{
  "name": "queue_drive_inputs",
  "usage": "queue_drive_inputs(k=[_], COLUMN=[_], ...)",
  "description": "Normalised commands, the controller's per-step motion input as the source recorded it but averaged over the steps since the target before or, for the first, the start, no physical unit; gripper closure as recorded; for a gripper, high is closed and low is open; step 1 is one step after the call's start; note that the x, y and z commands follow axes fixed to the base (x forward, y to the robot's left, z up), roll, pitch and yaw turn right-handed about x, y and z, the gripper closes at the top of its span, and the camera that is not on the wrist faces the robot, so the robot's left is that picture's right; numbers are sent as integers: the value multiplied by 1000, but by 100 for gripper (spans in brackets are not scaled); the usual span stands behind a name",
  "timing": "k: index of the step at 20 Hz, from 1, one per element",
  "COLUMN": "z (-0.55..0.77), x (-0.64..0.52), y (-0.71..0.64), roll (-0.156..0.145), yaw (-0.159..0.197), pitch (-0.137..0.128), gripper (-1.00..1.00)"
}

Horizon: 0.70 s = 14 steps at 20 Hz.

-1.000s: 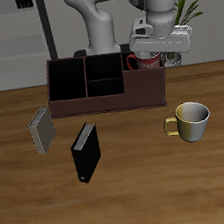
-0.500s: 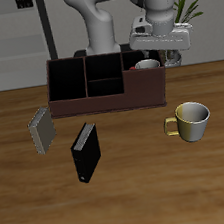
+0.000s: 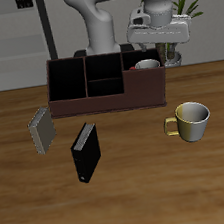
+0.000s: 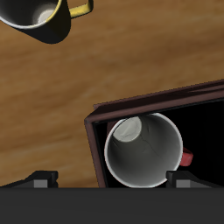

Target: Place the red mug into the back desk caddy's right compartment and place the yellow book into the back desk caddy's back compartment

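Note:
The red mug (image 3: pixel 146 65) stands upright inside the back desk caddy (image 3: pixel 108 102), in its right compartment, the wide end cell. The wrist view looks straight down into the mug's grey-white inside (image 4: pixel 144 150), with the red handle poking out beside it and the caddy's wall (image 4: pixel 92 131) around it. My gripper (image 3: pixel 159 47) hangs open above the mug and touches nothing; its fingers stand wide apart in the wrist view (image 4: pixel 112 181). The yellow book (image 3: pixel 41 129) lies on the table in front of the caddy's other end.
A black book (image 3: pixel 84 151) lies nearer the table's front edge, beside the yellow book. A yellowish-cream mug (image 3: pixel 191 120) stands on the table in front of the caddy's mug end, also seen by the wrist camera (image 4: pixel 44 22). A plant (image 3: pixel 186 13) stands behind the caddy.
The gripper has let go of the red mug and risen away from it. The mug stays in the caddy's end cell. The books and the cream mug have not moved.

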Motion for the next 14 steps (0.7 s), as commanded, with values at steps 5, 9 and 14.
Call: queue_drive_inputs(k=[5,9,14], z=[230,248,293], x=[303,469,425], y=[-286,-486,-448], roll=[-62,-75,-23], yaw=[92,85,96], pitch=[-33,1,-32], gripper=[-100,-100,-100])
